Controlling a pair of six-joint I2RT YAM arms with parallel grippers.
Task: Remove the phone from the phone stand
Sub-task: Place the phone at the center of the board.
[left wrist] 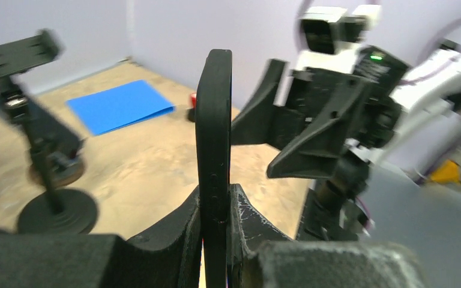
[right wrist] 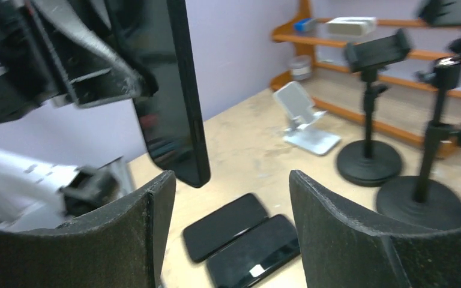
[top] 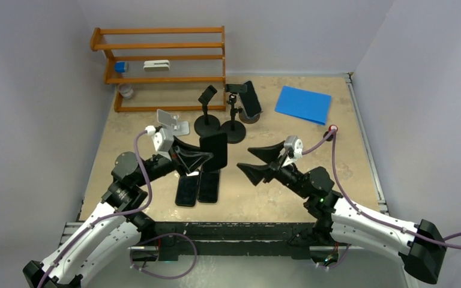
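Left claw (left wrist: 216, 207) clenched on the phone (left wrist: 214, 108), holding it upright in mid-air above two flat phones (top: 198, 187) on the surface (top: 312, 162). Right claw (top: 246, 160) gapes wide, facing it, close but apart.

— What encloses it?
— Plain, pale walls (top: 30, 90) on three sides, evenly lit.
— And the surface?
— A tan, mottled table (top: 312, 156), with a metal rail (top: 367, 150) along its right edge.
— Any furniture?
— A wooden shelf (top: 162, 58) with several tiers, back left, against the far wall.
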